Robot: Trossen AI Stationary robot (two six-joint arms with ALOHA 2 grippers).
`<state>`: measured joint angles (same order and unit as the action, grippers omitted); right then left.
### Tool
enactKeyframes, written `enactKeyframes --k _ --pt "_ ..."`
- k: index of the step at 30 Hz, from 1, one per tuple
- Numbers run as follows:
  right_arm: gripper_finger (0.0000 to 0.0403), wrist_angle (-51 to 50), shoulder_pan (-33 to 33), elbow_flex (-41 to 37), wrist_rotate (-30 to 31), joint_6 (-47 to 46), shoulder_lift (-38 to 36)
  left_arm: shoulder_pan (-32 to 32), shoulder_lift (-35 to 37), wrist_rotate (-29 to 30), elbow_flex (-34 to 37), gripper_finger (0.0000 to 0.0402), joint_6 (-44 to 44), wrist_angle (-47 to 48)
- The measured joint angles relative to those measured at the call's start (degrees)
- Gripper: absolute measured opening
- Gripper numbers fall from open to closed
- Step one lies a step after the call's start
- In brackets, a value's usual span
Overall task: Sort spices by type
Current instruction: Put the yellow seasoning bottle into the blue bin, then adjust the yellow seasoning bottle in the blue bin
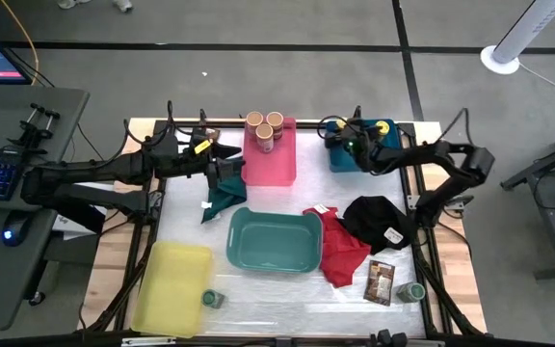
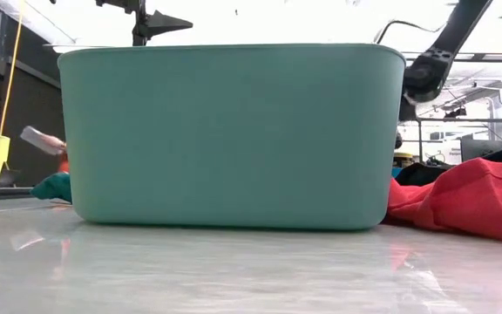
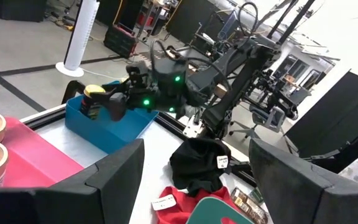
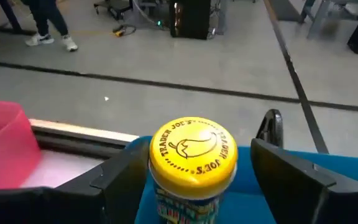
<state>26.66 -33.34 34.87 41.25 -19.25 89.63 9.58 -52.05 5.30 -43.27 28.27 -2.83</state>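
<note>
A jar with a yellow lid (image 4: 193, 154) stands upright in the blue bin (image 1: 355, 154) at the far right. My right gripper (image 4: 194, 180) is open over that bin, one finger on each side of the jar, with a gap showing only at the right side. The left wrist view shows the same jar (image 3: 92, 98) just beyond that gripper's fingers. A second yellow lid (image 1: 382, 125) shows in the same bin. My left gripper (image 3: 194, 186) is open and empty, beside the left wall of the pink bin (image 1: 270, 159), which holds three tan-lidded jars (image 1: 265, 125).
A teal bin (image 1: 273, 241) stands mid-table and a yellow bin (image 1: 171, 284) at the near left. Green-lidded jars (image 1: 212, 299) (image 1: 414, 291) and a brown packet (image 1: 381, 282) lie near the front edge. Red (image 1: 340, 253), black (image 1: 379, 220) and dark green (image 1: 222, 198) cloths lie around the teal bin.
</note>
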Motion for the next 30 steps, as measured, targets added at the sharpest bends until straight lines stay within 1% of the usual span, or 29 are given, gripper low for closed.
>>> enactKeyframes --k 5,8,10,13,15,17,19,21,23,24,25,26,30 --pt "0.0275 -14.2 0.0 0.0 -3.8 -4.4 -8.0 0.0 0.0 0.0 0.0 0.0275 0.0 0.0" --pt "0.0267 -22.0 0.0 0.0 -5.7 -5.8 -13.8 0.0 0.0 0.0 0.0 0.0275 -1.1 0.0" --pt "0.0260 -25.1 0.0 0.0 -6.5 -5.6 -17.6 0.0 0.0 0.0 0.0 0.0275 -1.8 0.0" --pt "0.0251 -27.1 -0.2 0.0 -8.1 -3.6 -22.8 0.0 0.0 0.0 0.0 0.0275 -2.7 0.0" --pt "0.0243 -28.8 -0.4 0.0 -6.7 -3.7 -26.4 0.0 0.0 0.0 0.0 0.0275 -3.0 0.0" --pt "0.0229 -32.4 -0.9 0.0 -1.7 -6.9 -30.1 0.0 0.0 0.0 0.0 0.0275 -3.0 0.0" --pt "0.0202 -37.6 -3.0 0.0 1.3 -10.5 -33.3 0.0 0.0 0.0 0.0 0.0275 -3.0 0.0" --pt "0.0157 -43.0 -6.1 0.0 0.5 -14.7 -35.1 0.0 0.0 0.0 0.0 0.0275 -3.0 0.0" --pt "0.0095 -47.9 -9.0 0.0 -2.6 -19.5 -35.3 0.0 0.0 0.0 0.0 0.0275 -3.0 0.0" --pt "0.0056 -49.3 -10.3 0.0 -3.7 -21.4 -35.1 0.0 0.0 0.0 0.0 0.0275 -3.0 0.0" --pt "0.0030 -49.7 -11.3 0.0 -4.3 -22.3 -34.8 0.0 0.0 0.0 0.0 0.0275 -3.0 0.0" --pt "0.0016 -49.4 -12.1 0.0 -4.4 -22.6 -34.4 0.0 0.0 0.0 0.0 0.0275 -3.0 0.0" --pt "0.0004 -48.6 -15.8 0.0 -4.3 -26.1 -32.1 0.0 0.0 0.0 0.0 0.0275 -2.8 0.0"
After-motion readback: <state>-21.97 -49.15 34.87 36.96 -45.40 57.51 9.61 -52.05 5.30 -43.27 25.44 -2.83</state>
